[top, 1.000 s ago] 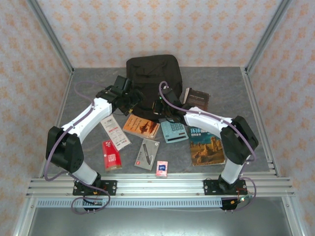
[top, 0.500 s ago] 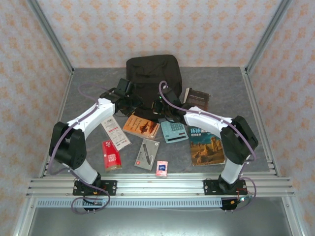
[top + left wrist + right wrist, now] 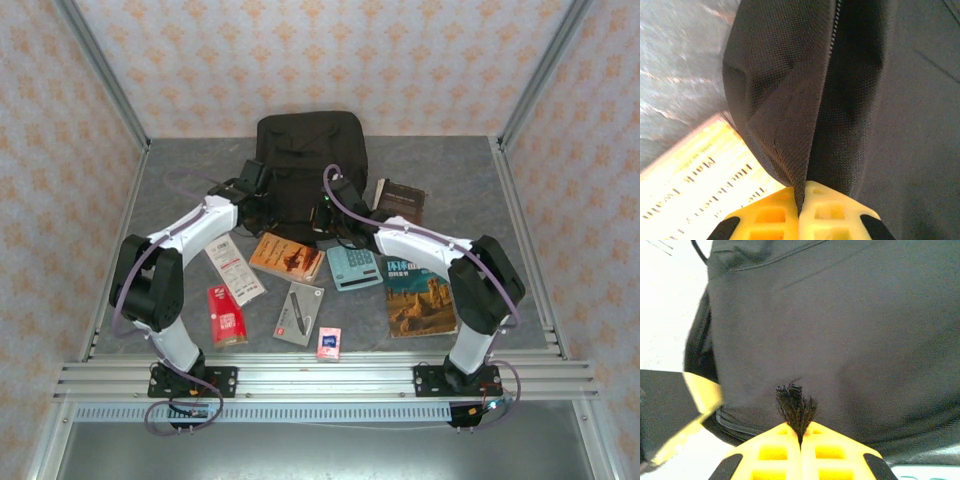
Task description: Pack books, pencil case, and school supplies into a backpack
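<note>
Because the backpack (image 3: 310, 150) is soft, limp black fabric, I judge it will sag and fold wherever I pinch it rather than hold its mouth open, so the best holds are the firm parts: the seam along the zip, a pull, a strap. It is large but looks light while empty, and the weave seems coarse enough not to slip. It lies in the upper middle of the overhead view, at the far side of the tabletop (image 3: 180, 190).

My left end effector (image 3: 801, 192) sits at the bottom centre of the left wrist view, its yellow fingers closed on a raised fold of the fabric just beside the zip (image 3: 836, 30). My right end effector (image 3: 800, 437) is closed at the bottom of its own view, clamping a frayed black tuft (image 3: 796, 407) on the backpack's near edge; I cannot tell whether that is a pull cord or a strap end.

Nothing is packed yet. The orange book (image 3: 288, 257) lies just below the backpack, touching its near edge, with the calculator (image 3: 353, 266) beside it. The desert book (image 3: 420, 295) is lower right and the black book (image 3: 400, 200) is right of the backpack. The card (image 3: 235, 268), red packet (image 3: 226, 315), grey box (image 3: 300, 312) and tiny box (image 3: 328, 343) lie along the lower part of the view.
</note>
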Controlling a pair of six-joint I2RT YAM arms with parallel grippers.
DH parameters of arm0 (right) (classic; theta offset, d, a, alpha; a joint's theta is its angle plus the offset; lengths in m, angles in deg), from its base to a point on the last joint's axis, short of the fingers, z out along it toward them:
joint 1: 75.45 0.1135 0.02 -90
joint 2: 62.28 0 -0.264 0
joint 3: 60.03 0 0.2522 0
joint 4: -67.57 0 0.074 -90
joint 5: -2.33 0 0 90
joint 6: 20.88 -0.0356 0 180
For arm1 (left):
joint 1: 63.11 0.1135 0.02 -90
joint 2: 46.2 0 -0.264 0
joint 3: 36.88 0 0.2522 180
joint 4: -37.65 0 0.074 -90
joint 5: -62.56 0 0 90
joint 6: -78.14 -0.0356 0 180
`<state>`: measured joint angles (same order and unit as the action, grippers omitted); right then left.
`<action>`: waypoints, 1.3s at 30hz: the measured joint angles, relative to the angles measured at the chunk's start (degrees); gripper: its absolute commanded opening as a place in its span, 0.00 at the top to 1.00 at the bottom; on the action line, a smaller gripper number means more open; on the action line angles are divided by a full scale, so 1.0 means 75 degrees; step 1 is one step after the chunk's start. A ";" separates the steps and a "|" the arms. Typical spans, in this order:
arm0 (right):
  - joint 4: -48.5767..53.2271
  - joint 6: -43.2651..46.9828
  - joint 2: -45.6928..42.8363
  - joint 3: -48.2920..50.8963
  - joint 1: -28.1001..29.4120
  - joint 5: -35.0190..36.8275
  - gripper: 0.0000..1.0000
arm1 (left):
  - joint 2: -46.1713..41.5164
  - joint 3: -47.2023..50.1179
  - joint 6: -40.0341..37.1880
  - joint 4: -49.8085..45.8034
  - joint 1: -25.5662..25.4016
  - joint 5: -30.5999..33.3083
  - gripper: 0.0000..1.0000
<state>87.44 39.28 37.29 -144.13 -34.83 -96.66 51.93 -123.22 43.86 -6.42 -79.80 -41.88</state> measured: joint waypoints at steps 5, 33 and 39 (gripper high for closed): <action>0.0227 0.0198 -0.0152 -0.0009 -0.0335 0.0006 1.00 | -0.0070 -0.0023 -0.0233 -0.0023 0.0388 -0.0047 1.00; 0.1448 0.2567 0.0449 -0.1550 -0.1714 -0.0108 1.00 | 0.0050 -0.2084 -0.1649 -0.1865 0.0982 0.0455 1.00; 0.1463 0.2556 0.0924 -0.1964 -0.2095 -0.0484 1.00 | 0.0052 -0.2090 -0.1801 -0.2008 0.1145 0.0507 1.00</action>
<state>98.41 58.45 44.22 -158.86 -50.54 -100.29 52.32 -138.89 30.35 -21.48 -71.21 -38.08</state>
